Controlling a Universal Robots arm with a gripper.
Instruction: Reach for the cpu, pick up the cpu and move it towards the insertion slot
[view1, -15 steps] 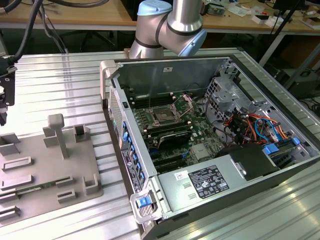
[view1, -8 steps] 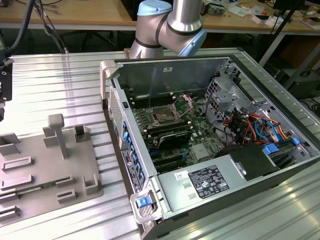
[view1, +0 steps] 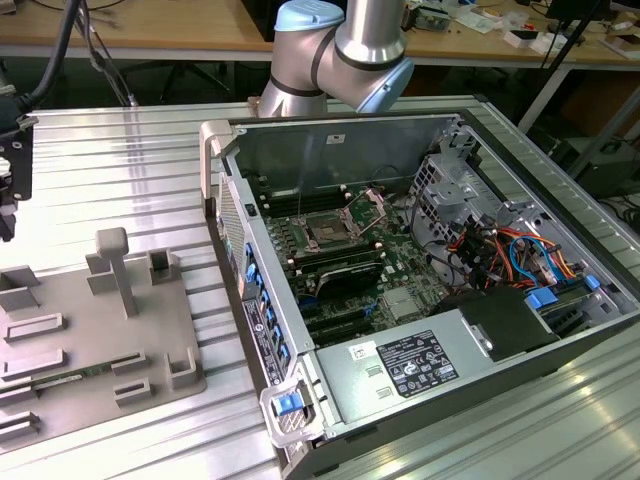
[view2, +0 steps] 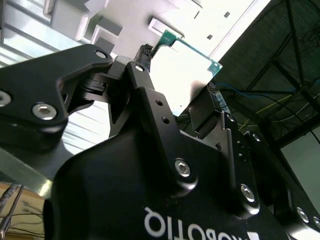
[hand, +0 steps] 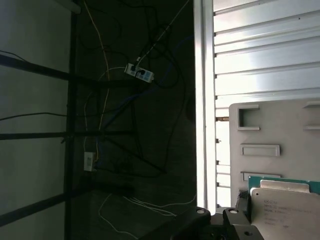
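The cpu (view2: 182, 70) is a flat square chip with a pale metal top and a green rim. It sits between the two black fingers of my gripper (view2: 178, 84), which is shut on its edges. In the first wrist view the cpu (hand: 284, 202) shows its silvery lid beside one finger (hand: 243, 204), just over the grey tray (hand: 280, 125). In the exterior view my gripper (view1: 8, 200) is at the far left edge, above the table and well away from the computer case. The insertion slot (view1: 328, 229) lies on the motherboard inside the open case, with a dark centre and its metal frame raised.
The grey tray (view1: 90, 330) with raised blocks and recesses lies on the ribbed metal table at the exterior view's left. The open computer case (view1: 300, 420) has tall side walls, memory slots, cables and a power supply (view1: 415, 365). The arm's base and shoulder stand behind the case.
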